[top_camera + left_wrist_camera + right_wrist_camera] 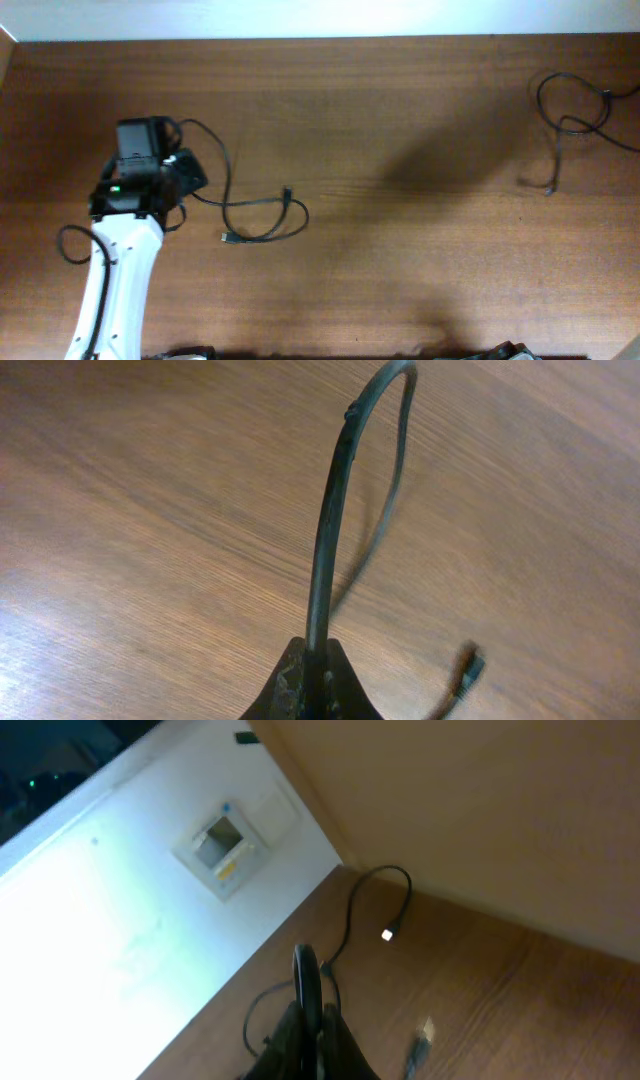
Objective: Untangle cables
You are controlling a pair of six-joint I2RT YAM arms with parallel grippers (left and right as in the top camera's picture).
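Two thin black cables lie apart on the wooden table. The left cable loops beside my left gripper, with one plug near the front and another further back. In the left wrist view my left gripper is shut on this cable, which arcs up and away; a plug lies to the right. The right cable coils at the far right corner. My right gripper is outside the overhead view. In the right wrist view this gripper is shut on a cable with its plug beyond.
A white wall runs along the table's far edge, with a wall plate on it. The left arm's own thicker cord loops at its left side. Bare wood lies between the two cables.
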